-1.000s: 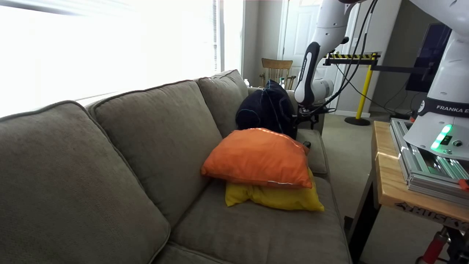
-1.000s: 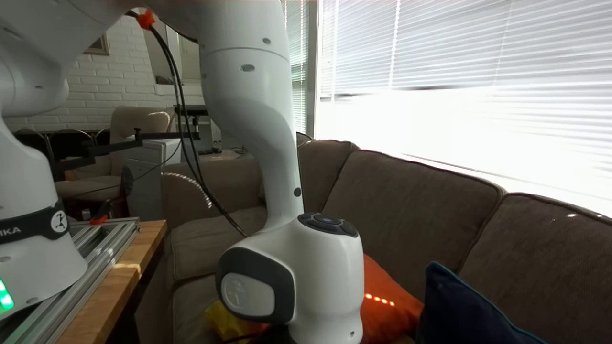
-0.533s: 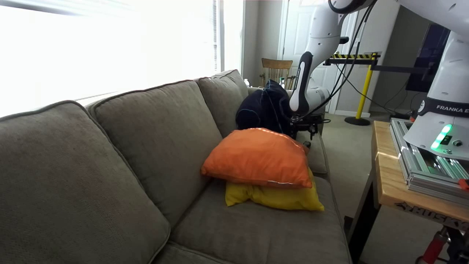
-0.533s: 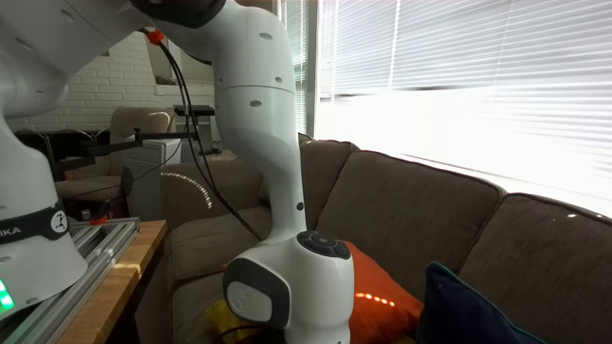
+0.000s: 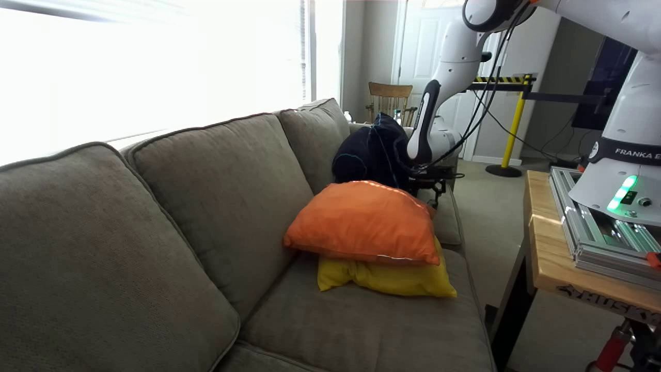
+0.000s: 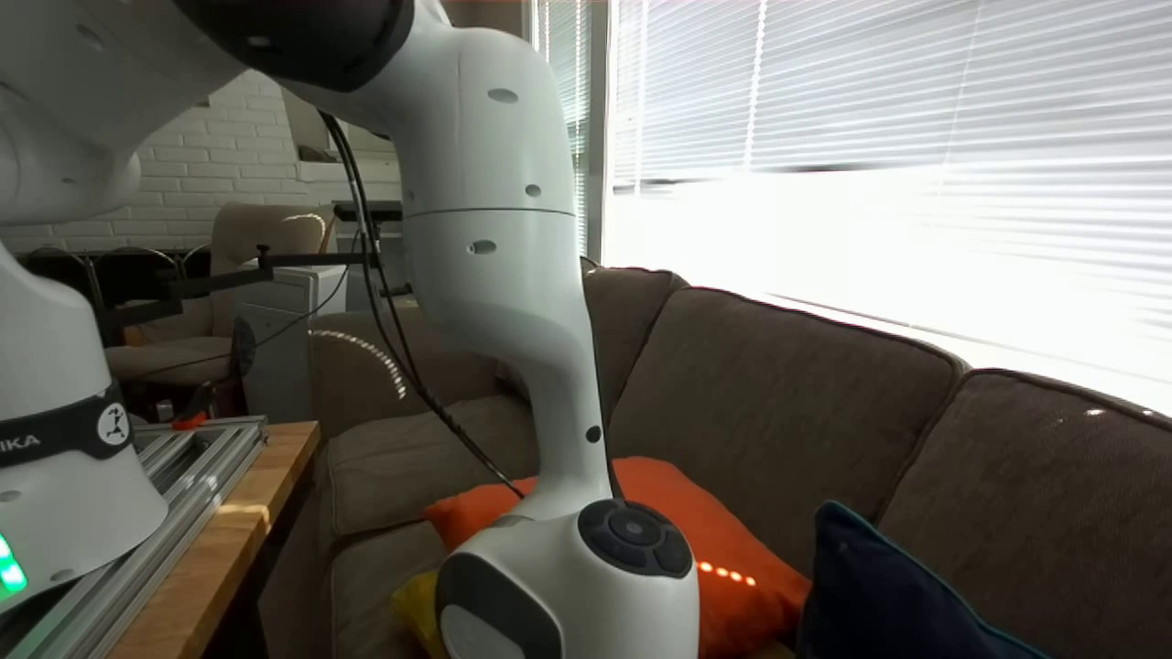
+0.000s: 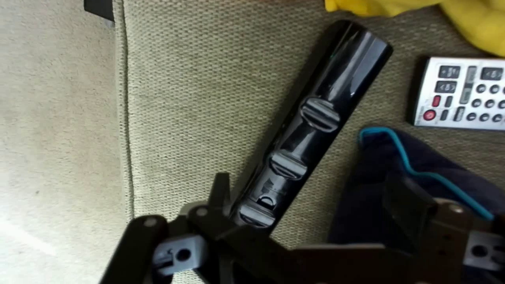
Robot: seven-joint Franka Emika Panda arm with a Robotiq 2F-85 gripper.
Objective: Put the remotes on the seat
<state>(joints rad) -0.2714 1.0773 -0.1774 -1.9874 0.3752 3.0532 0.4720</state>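
The pincer point(image 7: 313, 197) stands wide open, its two fingers point(image 7: 221, 193) well apart. Two remotes — the dark remote point(image 7: 303, 138) and the pale remote point(image 7: 469, 94) — lie flat on the grey-green woven seat point(image 7: 177, 98). In the wrist view the dark one is slanted, three ridged shapes along its glossy face, its lower end partly hidden behind a finger; whether they touch I cannot tell. The pale one, to its right and apart from it, shows two red buttons and runs out of the frame.

Below the pale one is a navy pillow point(image 7: 363, 197) with turquoise piping. In an exterior view one orange pillow point(image 5: 361, 222) rests on one yellow pillow point(image 5: 387, 279); whether the dark bulk point(image 5: 372, 155) beyond them is one pillow or two, I cannot tell. Three back cushions point(image 5: 217, 191) and one wooden chair point(image 5: 391, 91) also show there.
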